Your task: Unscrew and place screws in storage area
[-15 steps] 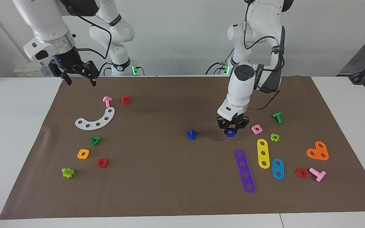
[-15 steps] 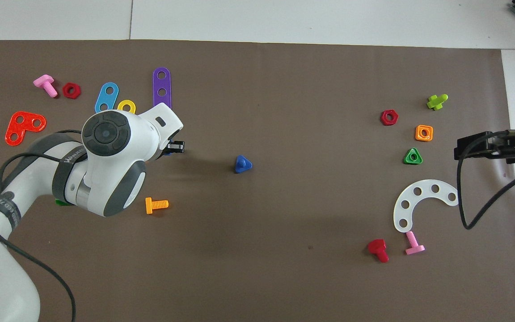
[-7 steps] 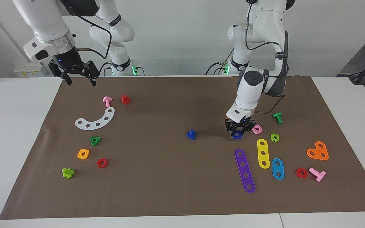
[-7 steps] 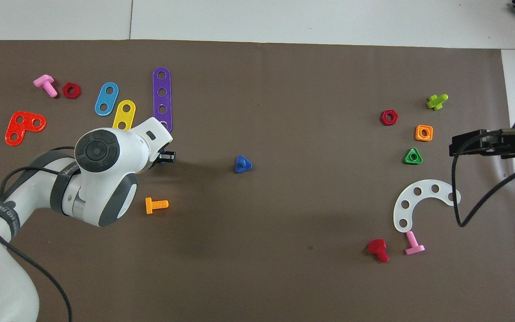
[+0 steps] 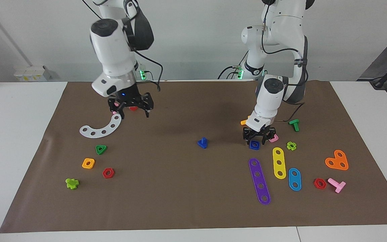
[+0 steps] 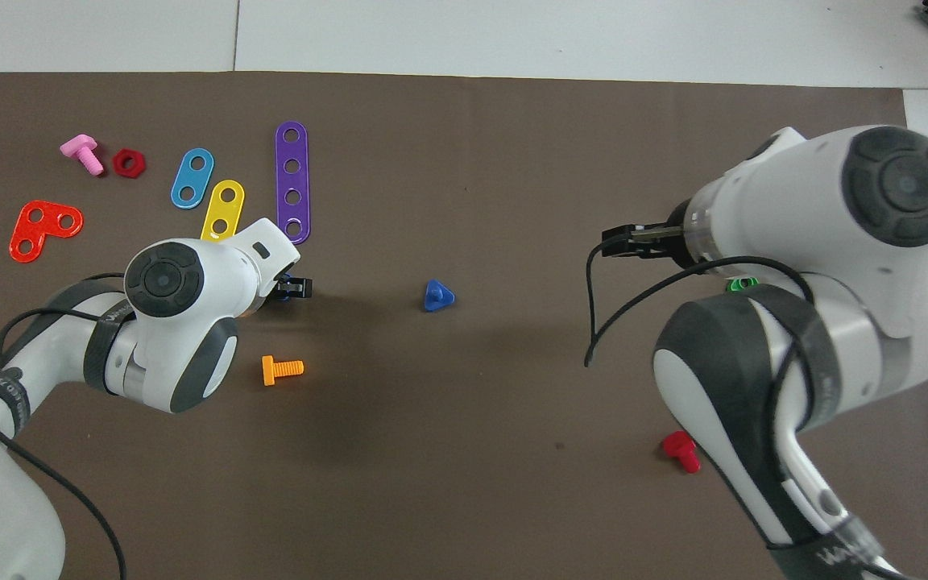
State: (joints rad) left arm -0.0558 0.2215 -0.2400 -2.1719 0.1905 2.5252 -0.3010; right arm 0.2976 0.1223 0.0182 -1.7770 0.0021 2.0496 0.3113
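Observation:
The dark-blue bolt [image 5: 202, 143] [image 6: 436, 296] stands on its triangular head mid-mat, apart from both grippers. Its dark-blue square nut [image 5: 254, 145] lies flat on the brown mat toward the left arm's end, just nearer to the robots than the purple strip [image 5: 259, 181]. My left gripper [image 5: 257, 140] [image 6: 299, 286] stands low over that nut, fingers spread on either side of it, open. My right gripper [image 5: 134, 115] [image 6: 619, 242] hangs open high over bare mat between the dark-blue bolt and the red hex nut at the right arm's end, nothing between its fingers.
A white curved plate [image 5: 101, 129], green triangular nut [image 5: 101, 149], orange square nut [image 5: 88, 163] and red hex nut [image 5: 108, 173] lie at the right arm's end. A yellow strip [image 5: 278, 162], light-blue plate [image 5: 294, 179], pink nut [image 5: 274, 138] and orange bolt [image 6: 281, 369] surround the left gripper.
The right arm swung in from the mat's edge toward the dark-blue bolt. The left gripper set the blue nut down beside the purple strip and its fingers spread.

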